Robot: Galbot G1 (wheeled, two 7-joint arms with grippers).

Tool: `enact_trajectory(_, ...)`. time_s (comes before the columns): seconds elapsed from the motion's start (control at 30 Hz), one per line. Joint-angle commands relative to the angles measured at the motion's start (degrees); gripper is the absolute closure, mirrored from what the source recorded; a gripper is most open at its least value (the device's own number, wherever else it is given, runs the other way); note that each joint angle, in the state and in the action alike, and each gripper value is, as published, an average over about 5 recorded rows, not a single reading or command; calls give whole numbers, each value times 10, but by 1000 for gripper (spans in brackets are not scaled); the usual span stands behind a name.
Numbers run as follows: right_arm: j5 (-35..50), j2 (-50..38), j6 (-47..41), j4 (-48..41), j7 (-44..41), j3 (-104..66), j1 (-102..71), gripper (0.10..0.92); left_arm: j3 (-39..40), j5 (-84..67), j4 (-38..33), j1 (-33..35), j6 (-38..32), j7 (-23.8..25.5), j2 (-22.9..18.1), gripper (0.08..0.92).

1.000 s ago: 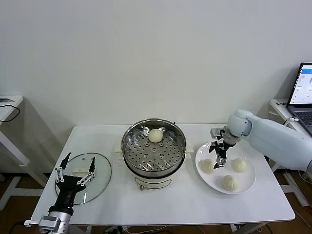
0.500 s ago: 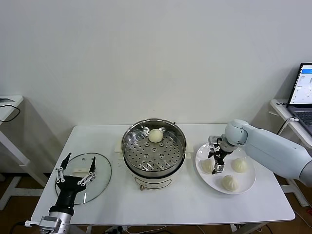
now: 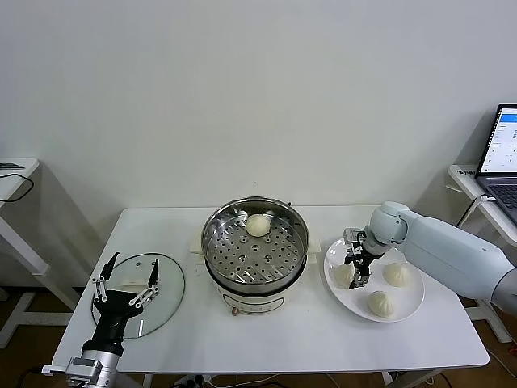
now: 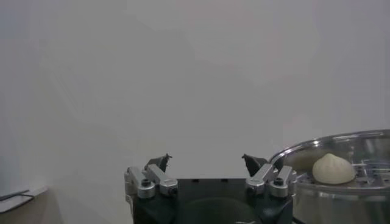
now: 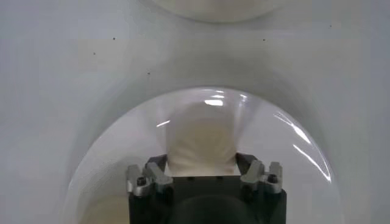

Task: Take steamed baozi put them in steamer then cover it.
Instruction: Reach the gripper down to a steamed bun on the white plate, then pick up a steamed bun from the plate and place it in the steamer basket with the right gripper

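Taking the steamer (image 3: 254, 250) as the landmark and reading across from its left: the cover (image 3: 142, 304) lies flat on the table (image 3: 291, 339) well to the left of it, and the left gripper (image 3: 126, 279) hangs over the lid's near edge with its fingers spread wide, holding nothing, apparently waiting. The steamer itself stands open, with one baozi (image 3: 258, 225) already on the perforated tray at the far side. Just to the right of the steamer is a white plate (image 3: 406, 309) carrying three more buns. The right gripper (image 3: 359, 272) is down on the plate's nearest bun (image 3: 343, 275), the one closest to the steamer; the wrist view shows the jaws pressed against both sides of that bun (image 5: 201, 146), so the grasp of the second bun looks to be the step in hand. The next move calls for a straight lift, then a carry leftward over the steamer's tall rim, which is the main obstacle, and a release clear of the bun already inside. A laptop (image 3: 501, 153) sits far right, out of the way.
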State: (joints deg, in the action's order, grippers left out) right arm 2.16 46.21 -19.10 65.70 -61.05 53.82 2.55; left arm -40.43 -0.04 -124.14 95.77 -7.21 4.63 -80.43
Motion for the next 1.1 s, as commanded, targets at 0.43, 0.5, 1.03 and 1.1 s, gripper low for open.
enact_trajectory(0.43, 57, -54, -10, 58, -15, 36, 75, 326, 0, 0, -2, 0, 2, -2, 1, 177)
enact_trajectory(0.5, 89, -77, -18, 89, -21, 62, 119, 326, 1, 0, -4, 0, 3, -2, 1, 177)
enact_trajectory(1.03, 304, -85, -172, 294, -34, 306, 526, 337, 1, 1, -13, 3, 2, -3, 5, 177)
enact_trajectory(1.1, 320, -67, -192, 309, -29, 308, 540, 338, 0, 1, -16, 4, 2, -3, 6, 177)
